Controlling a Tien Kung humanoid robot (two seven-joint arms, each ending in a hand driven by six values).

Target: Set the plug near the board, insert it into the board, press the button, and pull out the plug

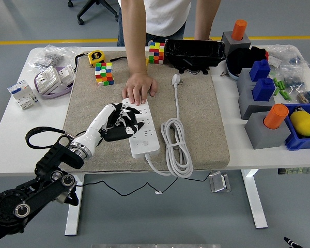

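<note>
The white power strip [145,138] lies on the beige mat [201,119], running away from me. My left hand [124,124] reaches in from the lower left and sits over the strip's middle. Its fingers are curled around the black plug [114,134], which is mostly hidden under them at the strip's left edge. The plug's black cable [40,132] loops off to the left. A person's hand [140,89] rests flat on the strip's far end. My right arm is out of view.
The strip's own white cord [175,147] lies coiled to its right, ending in a white plug [176,79]. Two colour cubes [104,73] [156,51], a tape measure [95,57] and a black box [194,51] sit at the back. Grey peg blocks [265,126] stand on the right.
</note>
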